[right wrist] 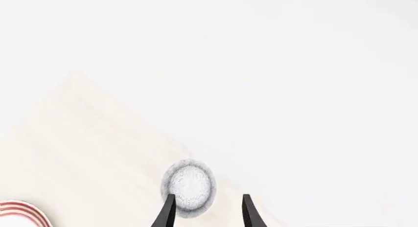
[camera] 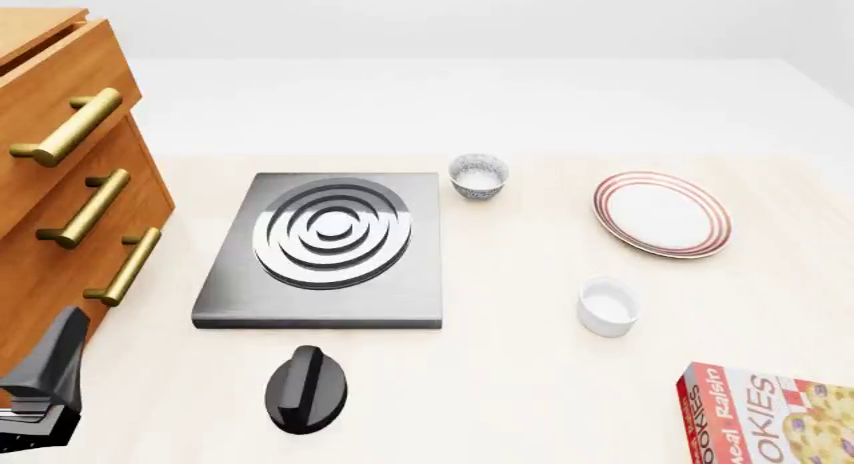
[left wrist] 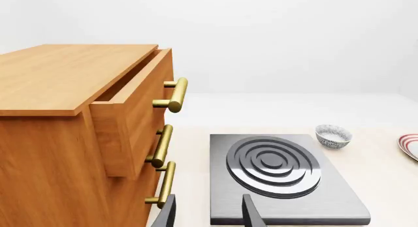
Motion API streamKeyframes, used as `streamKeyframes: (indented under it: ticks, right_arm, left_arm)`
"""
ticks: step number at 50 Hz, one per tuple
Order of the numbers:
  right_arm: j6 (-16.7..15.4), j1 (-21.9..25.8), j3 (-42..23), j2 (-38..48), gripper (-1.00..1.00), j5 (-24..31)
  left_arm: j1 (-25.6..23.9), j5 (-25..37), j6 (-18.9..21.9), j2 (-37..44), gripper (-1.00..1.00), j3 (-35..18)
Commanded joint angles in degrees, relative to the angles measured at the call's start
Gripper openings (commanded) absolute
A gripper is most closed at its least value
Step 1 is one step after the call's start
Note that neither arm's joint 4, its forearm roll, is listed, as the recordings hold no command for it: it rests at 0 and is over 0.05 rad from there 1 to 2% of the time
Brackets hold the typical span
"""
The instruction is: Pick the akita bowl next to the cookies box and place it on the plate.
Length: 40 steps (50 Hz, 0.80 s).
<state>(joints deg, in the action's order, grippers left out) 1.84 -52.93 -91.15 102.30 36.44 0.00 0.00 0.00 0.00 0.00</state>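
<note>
One akita bowl stands at the stove plate's far right corner, far from the cookies box at the front right. A second akita bowl shows only in the right wrist view, at the edge of the wooden top. I cannot tell how near it is to the box. The plate lies right of the first bowl. My right gripper is open, with that second bowl just beyond its fingertips. My left gripper is open and empty near the cabinet.
A wooden cabinet with brass handles stands at the left, its top drawer pulled out. A grey stove plate lies in the middle with a black knob in front of it. A plain white cup stands in front of the plate.
</note>
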Motion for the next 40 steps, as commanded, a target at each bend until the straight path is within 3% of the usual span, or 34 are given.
streamKeyframes:
  ticks: [1,35,38,40]
  right_arm:
    - [0.1,-0.6,-0.6,2.3,1.0,-0.8]
    - [-1.2,0.5,8.6,6.9,1.0,-11.4]
    - [-2.9,-0.1,8.6,7.3,1.0,-11.6]
    - [-1.7,0.5,8.8,7.4,1.0,-11.8]
  left_arm:
    - [0.0,0.0,0.0,0.0,1.0,0.0]
    - [0.0,0.0,0.0,0.0,1.0,0.0]
    - [0.0,0.0,0.0,0.0,1.0,0.0]
    - [0.0,0.0,0.0,0.0,1.0,0.0]
